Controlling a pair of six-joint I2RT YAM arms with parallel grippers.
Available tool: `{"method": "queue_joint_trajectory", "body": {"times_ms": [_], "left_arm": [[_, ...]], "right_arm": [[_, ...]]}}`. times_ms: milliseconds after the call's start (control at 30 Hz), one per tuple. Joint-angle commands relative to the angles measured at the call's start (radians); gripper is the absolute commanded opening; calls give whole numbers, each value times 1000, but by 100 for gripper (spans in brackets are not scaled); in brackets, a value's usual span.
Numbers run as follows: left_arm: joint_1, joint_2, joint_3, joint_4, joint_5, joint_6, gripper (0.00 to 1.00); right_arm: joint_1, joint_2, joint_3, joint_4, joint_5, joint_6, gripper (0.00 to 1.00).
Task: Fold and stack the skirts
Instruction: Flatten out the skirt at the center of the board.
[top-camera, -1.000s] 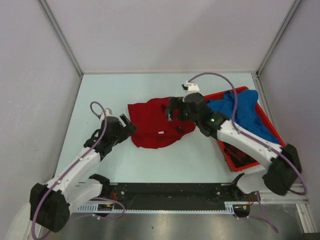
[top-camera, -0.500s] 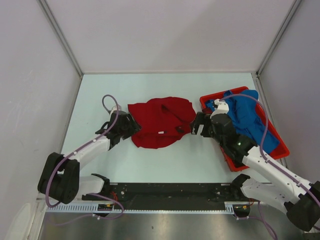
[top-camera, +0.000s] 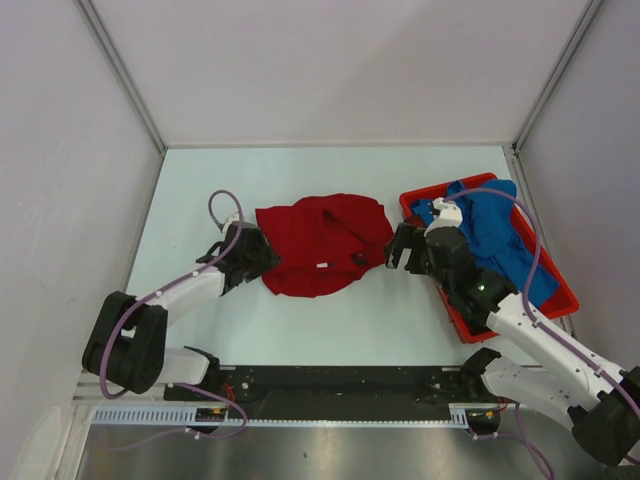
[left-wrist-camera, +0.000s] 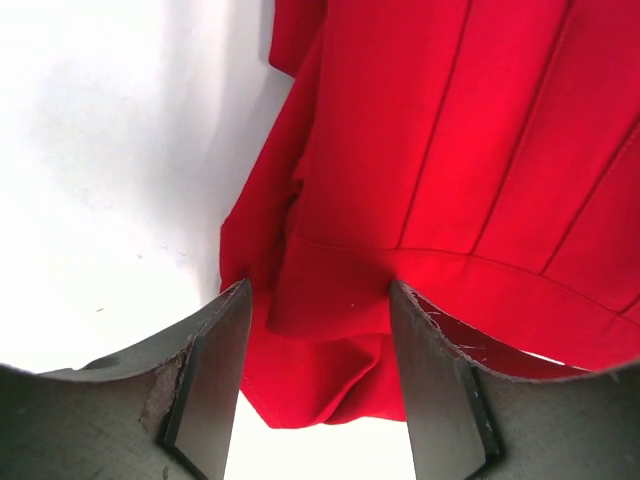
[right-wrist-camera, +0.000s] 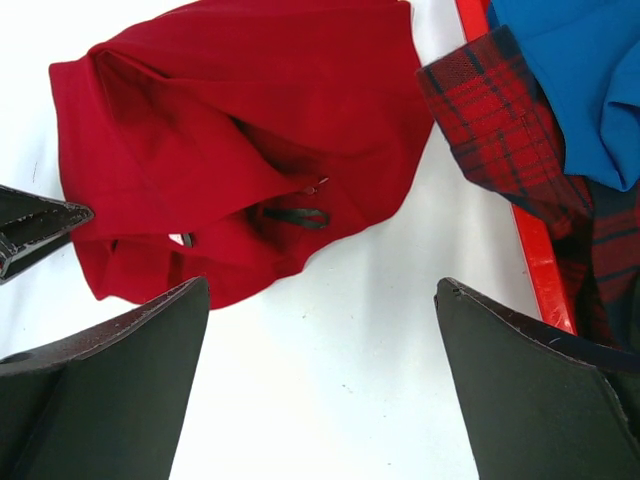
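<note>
The red pleated skirt (top-camera: 325, 245) lies crumpled flat in the middle of the table. My left gripper (top-camera: 262, 255) is low at its left edge, and in the left wrist view its jaws (left-wrist-camera: 318, 295) stand apart with a bunched corner of the red skirt (left-wrist-camera: 450, 150) between them. My right gripper (top-camera: 398, 250) hovers open just right of the red skirt (right-wrist-camera: 250, 130), over bare table (right-wrist-camera: 322, 290). The blue skirt (top-camera: 490, 235) is heaped in the red tray (top-camera: 560, 290). The plaid skirt (right-wrist-camera: 500, 110) lies under the blue skirt (right-wrist-camera: 580, 70) and hangs over the tray's rim (right-wrist-camera: 535, 260).
The tray stands at the right edge of the table, close to the right arm. Grey walls enclose the table on the left, back and right. A black rail runs along the near edge between the arm bases.
The left gripper moved right onto the skirt's left edge and its jaws narrowed around the cloth. The right arm drew back from over the red skirt to its right side.
</note>
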Motion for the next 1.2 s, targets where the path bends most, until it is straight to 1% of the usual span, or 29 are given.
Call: {"method": "queue_joint_trajectory", "body": {"times_ms": [0,67,100,167,267,300,333,433,567,767,833,933,1000,1067,1167], "left_arm": [[4,19,43,-6,-21,16,61],[4,44,56,-9,-7,21,58],[4,51,59,-6,-1,22,51],[4,59,62,8,11,24,45],[4,53,62,14,31,19,21],[4,45,60,10,34,19,3],[4,35,62,0,42,16,0],[2,-34,79,-43,75,12,0],[-4,-206,112,-96,76,19,0],[-16,-433,155,-102,73,19,0],[-38,-510,171,-84,66,16,0],[-64,-570,221,-70,28,22,0],[-70,-574,261,-93,-3,25,0],[-70,-565,319,-110,-12,31,0],[-73,-542,376,-132,-10,41,0]], "right_arm": [[-7,-11,-1,13,6,1,100],[-5,-12,-4,10,7,4,100],[-7,-15,-4,13,6,5,100],[-5,-17,-10,16,6,7,100],[-7,-17,-12,10,7,7,100],[-7,-18,-10,8,7,7,100],[-7,-18,-12,5,7,4,100],[-5,-12,-13,4,-4,-28,100],[16,6,-19,24,-45,-84,100],[117,72,-38,140,-56,-154,100],[154,98,-51,220,-51,-147,100],[193,156,-61,352,-53,-125,100],[229,205,-67,419,-45,-105,100],[262,236,-68,456,-83,-107,100],[303,265,-68,493,-76,-91,100]]}}
